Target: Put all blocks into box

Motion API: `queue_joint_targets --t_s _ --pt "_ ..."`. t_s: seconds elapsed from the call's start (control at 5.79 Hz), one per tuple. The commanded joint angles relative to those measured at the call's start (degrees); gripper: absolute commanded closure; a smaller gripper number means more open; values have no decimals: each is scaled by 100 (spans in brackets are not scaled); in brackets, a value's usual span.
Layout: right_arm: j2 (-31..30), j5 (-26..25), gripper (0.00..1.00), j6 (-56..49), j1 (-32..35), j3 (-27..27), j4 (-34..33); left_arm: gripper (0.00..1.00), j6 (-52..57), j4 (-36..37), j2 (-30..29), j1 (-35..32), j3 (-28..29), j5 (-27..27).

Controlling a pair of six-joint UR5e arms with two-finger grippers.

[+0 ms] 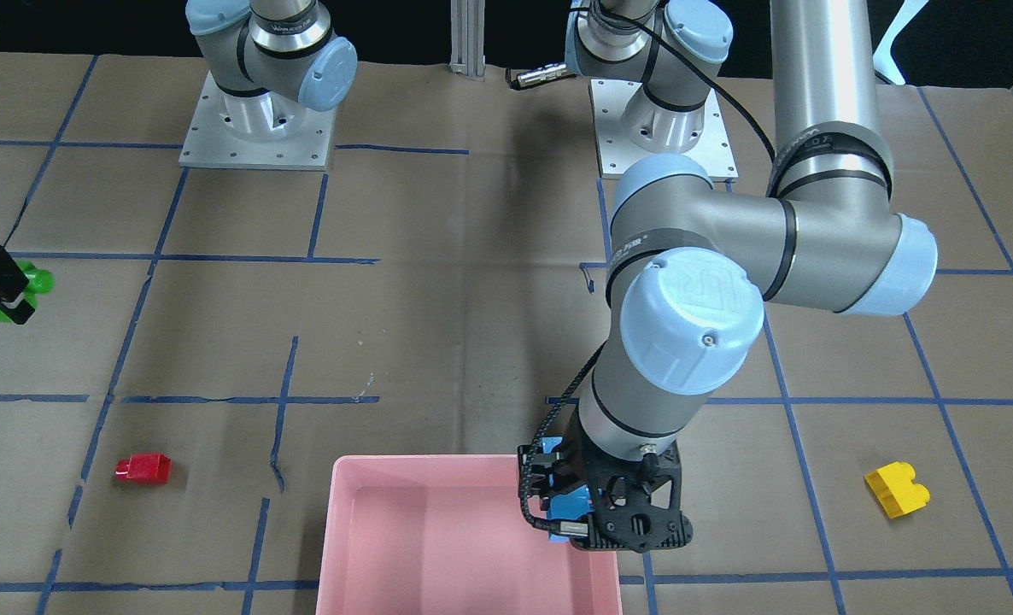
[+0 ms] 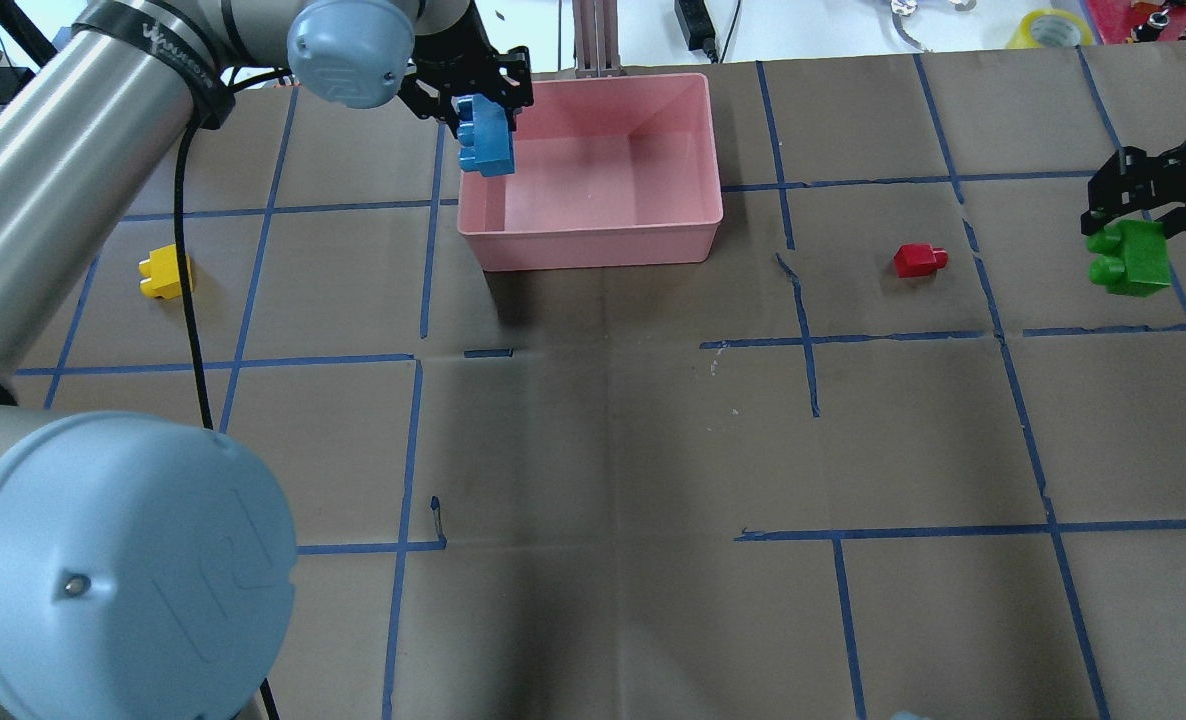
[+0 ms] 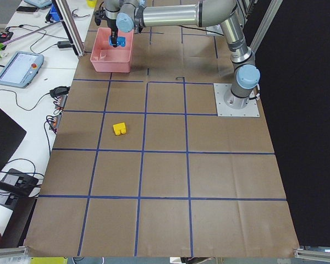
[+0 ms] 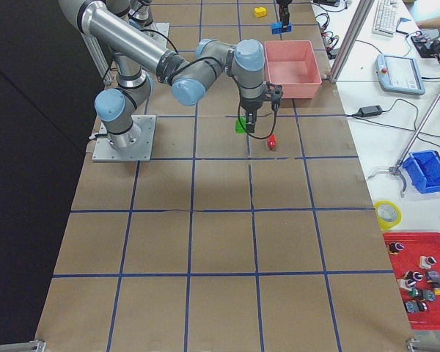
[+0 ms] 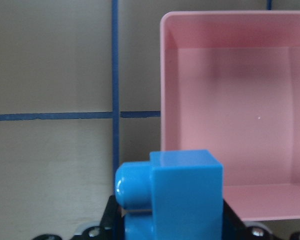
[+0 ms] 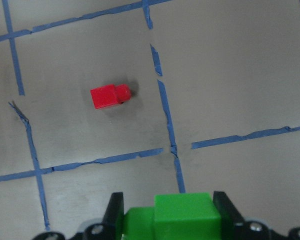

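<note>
Zero of four in box [image 2: 593, 245]. Clamped in left gripper [image 2: 475, 105]: blue block [image 2: 486, 145], over box's left rim, not yet released. Pinched in right gripper [image 2: 1133, 210]: green block [image 2: 1133, 260], well right of box. Lying loose: red block [image 2: 915, 261] right of box, yellow block [image 2: 161, 272] left of box.

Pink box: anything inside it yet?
No blocks on the floor that shows in the pink box. The blue block, held by the left gripper, hangs about over its edge on the robot's left and covers that corner.
</note>
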Motion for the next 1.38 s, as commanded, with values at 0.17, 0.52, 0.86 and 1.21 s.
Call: queue_joint_targets --t_s 0.17,0.52,0.86,1.21 --pt "298 918 78 1332 799 -425 -197 62 -270 781 -756 -190 166 -116" --pt "608 1461 86 2490 1292 -876 -189 1 -262 836 -636 -138 167 -187" --pt "626 1743 88 3116 1739 -1033 -215 1 417 297 46 385 140 -143" --pt "1246 1957 88 4373 2591 -1899 -802 1 1763 -384 769 1737 -305 -170"
